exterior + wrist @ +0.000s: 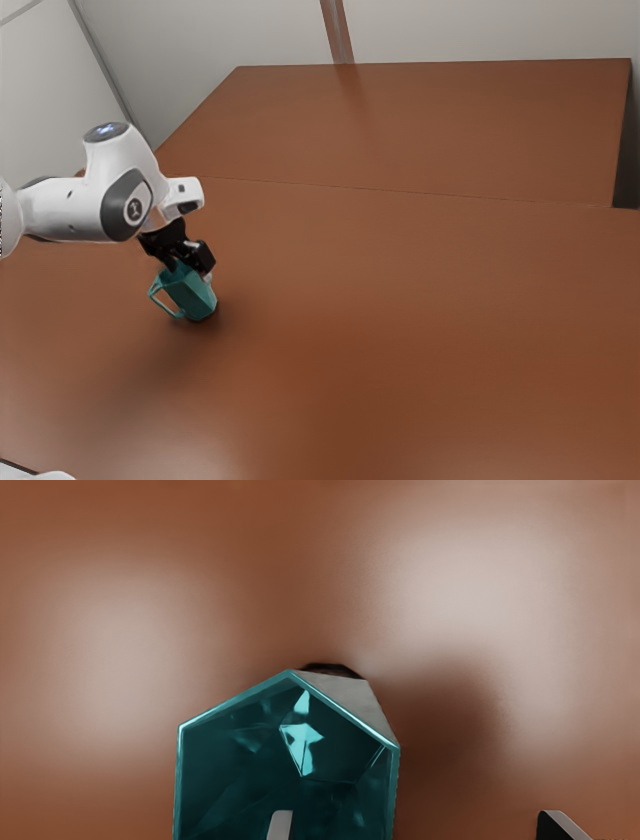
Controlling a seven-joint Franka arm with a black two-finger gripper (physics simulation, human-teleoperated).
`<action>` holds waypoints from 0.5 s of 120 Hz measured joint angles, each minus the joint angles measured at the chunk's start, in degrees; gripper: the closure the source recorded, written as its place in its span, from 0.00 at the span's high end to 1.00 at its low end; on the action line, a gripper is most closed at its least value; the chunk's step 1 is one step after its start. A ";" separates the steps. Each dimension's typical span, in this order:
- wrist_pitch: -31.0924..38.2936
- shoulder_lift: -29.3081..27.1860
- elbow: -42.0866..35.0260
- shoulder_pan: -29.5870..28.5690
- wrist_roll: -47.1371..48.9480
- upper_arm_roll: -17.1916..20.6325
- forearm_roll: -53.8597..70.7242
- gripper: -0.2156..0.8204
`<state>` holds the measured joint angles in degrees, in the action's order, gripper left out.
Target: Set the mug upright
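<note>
Gripper (pixel 190 270) tips sit nearest the cam in the wrist view, fingers wide apart, not clamped on anything: one finger (pixel 281 825) shows over the mug's open mouth, the other finger (pixel 560 825) is outside, well apart from the mug's wall, so one side of the mug lies btwn them. Mug (pixel 188 292) = teal w/ angular sides, tilted, not upright, directly below the gripper in the ext. view; mouth up twd the gripper, base down & twd the ext. view's right. Can't tell if the base touches the table. Handle (pixel 160 298) is on the mug's side twd the ext. view's left. Wrist view looks into the mug: dark teal inside w/ bright glints, pale grey outer face (pixel 345 695) along one side, a bit of dark base (pixel 332 669) past the rim. Arm (pixel 75 208), white w/ grey parts, comes in from the ext. view's left, above the mug. Table (pixel 400 300) = reddish brown, extends all around the mug; a thin seam (pixel 370 188) crosses it beyond the mug. Soft shadow (pixel 445 700) falls on the table beside the mug. Pale wall (pixel 480 30) w/ a brown strip (pixel 338 30) stands well beyond the mug.
</note>
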<state>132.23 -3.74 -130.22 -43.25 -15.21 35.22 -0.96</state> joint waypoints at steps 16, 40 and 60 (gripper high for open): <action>-3.10 -2.41 3.12 6.52 0.45 0.33 -0.10 0.75; -14.43 -2.24 16.73 5.97 0.92 0.35 -0.71 0.77; -23.33 -1.98 26.39 6.09 1.35 0.87 -0.93 0.78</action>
<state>108.90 -5.72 -103.83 -37.17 -13.86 36.09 -1.90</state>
